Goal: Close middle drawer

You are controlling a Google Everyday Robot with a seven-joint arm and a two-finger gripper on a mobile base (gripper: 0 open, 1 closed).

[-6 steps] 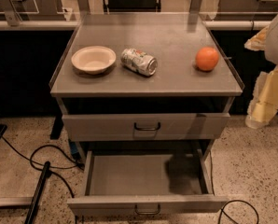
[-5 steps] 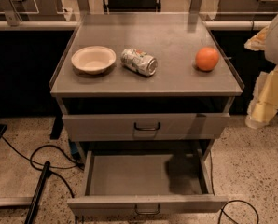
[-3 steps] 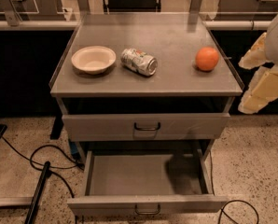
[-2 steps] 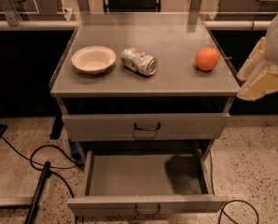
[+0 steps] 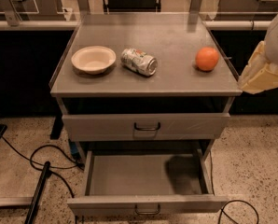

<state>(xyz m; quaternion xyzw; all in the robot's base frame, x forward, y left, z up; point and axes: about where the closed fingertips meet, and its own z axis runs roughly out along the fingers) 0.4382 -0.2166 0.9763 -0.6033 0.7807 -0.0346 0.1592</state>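
The middle drawer [image 5: 146,174] is a grey metal tray pulled out toward me below the cabinet, and its inside holds nothing. Its low front panel [image 5: 148,203] with a small dark U-shaped handle is at the bottom edge of the view. Above it, another grey drawer front [image 5: 146,126] with a dark handle sits nearly flush. My gripper [image 5: 262,73], cream-coloured, hangs at the far right beside the cabinet's top right corner, well above the open drawer and apart from it.
On the cabinet top [image 5: 176,73] are a white bowl [image 5: 93,59], a crushed can [image 5: 139,61] and an orange [image 5: 207,59]. Black cables [image 5: 45,160] and a dark pole [image 5: 38,192] lie on the speckled floor at the left. A cable loop [image 5: 239,211] lies at the lower right.
My gripper at the right edge has shut from fully open, staying at about the same height. The drawers and the things on top have not moved.
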